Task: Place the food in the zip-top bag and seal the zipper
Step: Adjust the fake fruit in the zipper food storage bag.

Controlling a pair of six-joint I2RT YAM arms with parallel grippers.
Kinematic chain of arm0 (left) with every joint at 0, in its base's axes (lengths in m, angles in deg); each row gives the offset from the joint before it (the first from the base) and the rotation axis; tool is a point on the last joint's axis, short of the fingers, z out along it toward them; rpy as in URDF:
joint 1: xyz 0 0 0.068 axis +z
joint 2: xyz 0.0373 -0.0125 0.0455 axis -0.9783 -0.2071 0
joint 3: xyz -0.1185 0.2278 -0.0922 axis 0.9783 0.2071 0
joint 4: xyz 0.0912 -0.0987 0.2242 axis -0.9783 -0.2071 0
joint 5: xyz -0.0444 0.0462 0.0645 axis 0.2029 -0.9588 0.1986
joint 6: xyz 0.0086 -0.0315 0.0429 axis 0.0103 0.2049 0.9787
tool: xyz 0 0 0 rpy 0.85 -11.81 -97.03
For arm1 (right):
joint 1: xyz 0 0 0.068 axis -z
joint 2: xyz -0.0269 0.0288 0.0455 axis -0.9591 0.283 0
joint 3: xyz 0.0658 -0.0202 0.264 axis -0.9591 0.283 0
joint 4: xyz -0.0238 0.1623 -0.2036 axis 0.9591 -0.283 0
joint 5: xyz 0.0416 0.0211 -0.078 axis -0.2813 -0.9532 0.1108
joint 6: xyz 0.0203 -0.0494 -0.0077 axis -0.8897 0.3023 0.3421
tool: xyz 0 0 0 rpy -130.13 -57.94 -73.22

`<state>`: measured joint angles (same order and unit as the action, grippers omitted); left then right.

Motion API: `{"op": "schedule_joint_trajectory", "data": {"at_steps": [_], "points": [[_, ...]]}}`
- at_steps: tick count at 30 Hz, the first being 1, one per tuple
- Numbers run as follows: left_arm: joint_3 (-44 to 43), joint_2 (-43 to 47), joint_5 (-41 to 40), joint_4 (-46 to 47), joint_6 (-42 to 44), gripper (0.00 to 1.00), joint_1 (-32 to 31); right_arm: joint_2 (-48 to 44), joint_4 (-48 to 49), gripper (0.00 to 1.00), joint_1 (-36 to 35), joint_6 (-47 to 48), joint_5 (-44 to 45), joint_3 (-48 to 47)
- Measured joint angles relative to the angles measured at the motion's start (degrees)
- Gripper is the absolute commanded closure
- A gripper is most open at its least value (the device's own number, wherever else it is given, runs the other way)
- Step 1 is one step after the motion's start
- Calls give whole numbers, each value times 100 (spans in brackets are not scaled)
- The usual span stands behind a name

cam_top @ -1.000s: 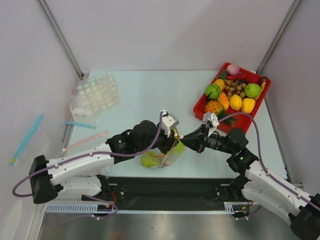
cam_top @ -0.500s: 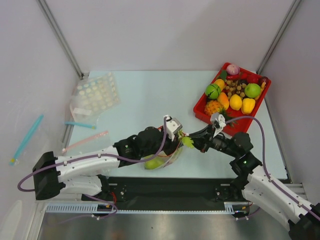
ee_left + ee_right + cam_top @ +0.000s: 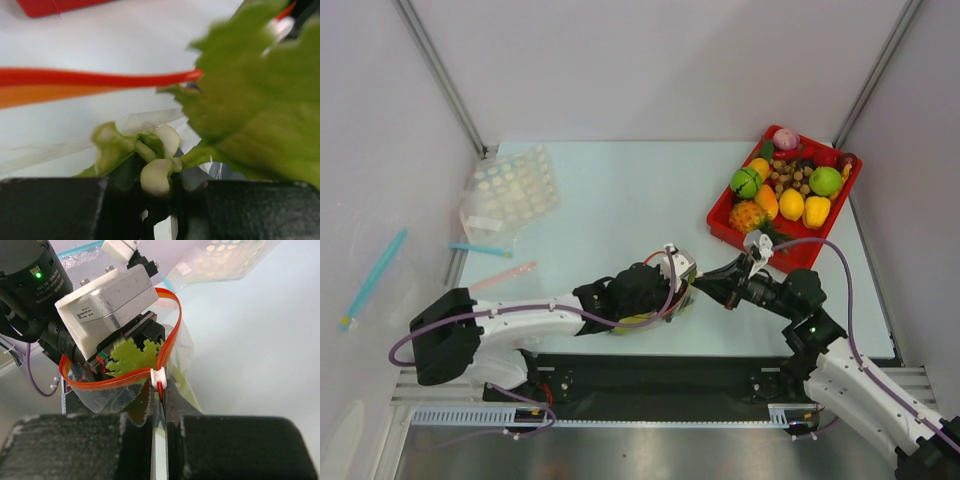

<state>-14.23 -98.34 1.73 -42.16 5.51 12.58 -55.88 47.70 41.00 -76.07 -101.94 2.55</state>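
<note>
I see the zip-top bag at the table's near edge, approx centre. Its zipper loops open around the vegetable leaves. R gripper is clamped tight on the zipper by the white slider. L gripper has its jaws slightly apart around the leafy vegetable inside the mouth, but I can't tell if it's actually pinching.
</note>
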Motion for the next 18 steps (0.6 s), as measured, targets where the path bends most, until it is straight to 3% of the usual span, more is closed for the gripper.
{"op": "schedule_joint_trajectory", "data": {"at_steps": [10,18], "points": [[157,33,195,221,-15,100,2,-459,-409,100,254,-133,-46,22],[-127,481,476,-595,0,100,2,-957,-420,100,291,-258,-181,20]]}}
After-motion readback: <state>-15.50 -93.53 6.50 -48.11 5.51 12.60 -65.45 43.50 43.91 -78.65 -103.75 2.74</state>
